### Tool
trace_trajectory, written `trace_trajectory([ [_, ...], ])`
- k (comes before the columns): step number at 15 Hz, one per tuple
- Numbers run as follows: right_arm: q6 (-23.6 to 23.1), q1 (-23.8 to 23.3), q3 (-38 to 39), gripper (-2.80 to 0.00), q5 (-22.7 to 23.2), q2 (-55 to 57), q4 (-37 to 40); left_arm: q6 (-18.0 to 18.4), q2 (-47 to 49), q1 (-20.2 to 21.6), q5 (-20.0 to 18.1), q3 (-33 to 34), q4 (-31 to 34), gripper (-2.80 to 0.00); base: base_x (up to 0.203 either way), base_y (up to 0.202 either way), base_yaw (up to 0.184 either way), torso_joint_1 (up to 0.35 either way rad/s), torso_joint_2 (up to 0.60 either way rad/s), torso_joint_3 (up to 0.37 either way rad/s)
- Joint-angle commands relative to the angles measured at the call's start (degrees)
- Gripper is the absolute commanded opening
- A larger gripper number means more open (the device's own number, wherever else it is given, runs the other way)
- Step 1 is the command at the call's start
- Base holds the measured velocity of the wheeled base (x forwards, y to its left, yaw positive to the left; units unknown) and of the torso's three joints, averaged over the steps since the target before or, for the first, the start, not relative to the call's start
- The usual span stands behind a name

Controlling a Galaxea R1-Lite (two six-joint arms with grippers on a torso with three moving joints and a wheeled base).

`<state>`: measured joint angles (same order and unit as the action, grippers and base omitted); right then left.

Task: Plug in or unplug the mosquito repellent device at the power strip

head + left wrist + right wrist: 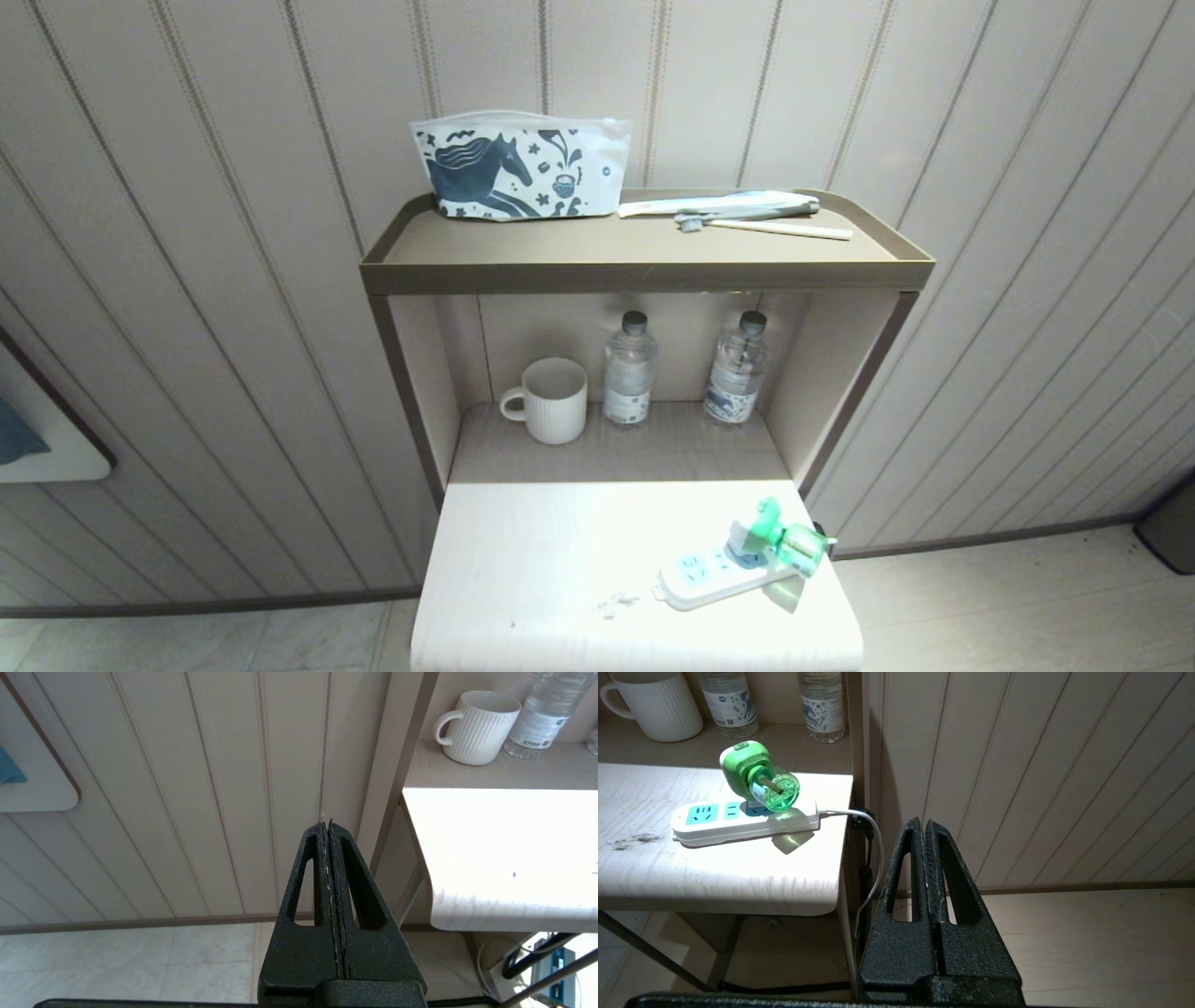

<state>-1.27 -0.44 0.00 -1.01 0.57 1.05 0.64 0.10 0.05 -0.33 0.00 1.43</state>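
Mosquito repellent device (777,543) sits plugged into power strip (726,571), lower right of head view, near the right edge of the white surface (560,560). Device occupies the socket at the cord end; its green bottle juts sideways, tilted off the strip, presumably b/c the strip lies flat and the plug face points up. 2 light-blue sockets beside it look free in the right wrist view. Cord (871,858) drops off the surface edge toward the floor, so the strip is tethered at that end and likely won't slide far. Right pincer (924,823) pressed together, holding nothing, hanging off to the side of the surface, well apart from the device. Left pincer (326,823) likewise pressed shut and empty, beside the opposite edge, facing wall panels. Neither arm shows in head view. Judgement: device is seated, so the job here reads as plugging in, already done, w/ both arms withdrawn. Upper centre: mug (551,399) and 2 water bottles (628,370) in the recess, clear of the work.
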Motion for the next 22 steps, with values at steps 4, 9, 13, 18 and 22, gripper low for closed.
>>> trace_trajectory([
  [4,1.1,0.0,0.0,-2.8,-0.04,-0.3,-0.08,0.05,0.08,-0.13,-0.11,0.0,-0.01,-2.8,0.0,0.0,0.0,0.0,0.0,0.0],
  [9,1.62,0.0,0.0,-2.8,-0.04,-0.31,-0.08,-0.29,0.08,-0.14,-0.11,0.0,-0.03,-2.8,0.0,0.0,0.0,0.0,0.0,0.0],
  [13,1.71,0.0,0.0,-2.8,-0.04,-0.31,-0.08,-0.46,0.17,-0.17,-0.11,0.0,-0.11,-2.8,0.0,0.0,0.0,0.0,0.0,0.0],
  [18,1.71,0.0,0.0,-2.8,-0.04,-0.22,-0.08,-0.55,0.17,-0.17,-0.11,0.0,-0.11,-2.8,0.0,0.0,0.0,0.0,0.0,0.0],
  [22,1.71,0.0,0.0,-2.8,-0.04,-0.22,-0.08,-0.55,0.17,-0.15,-0.11,0.0,-0.11,-2.8,0.0,0.0,0.0,0.0,0.0,0.0],
])
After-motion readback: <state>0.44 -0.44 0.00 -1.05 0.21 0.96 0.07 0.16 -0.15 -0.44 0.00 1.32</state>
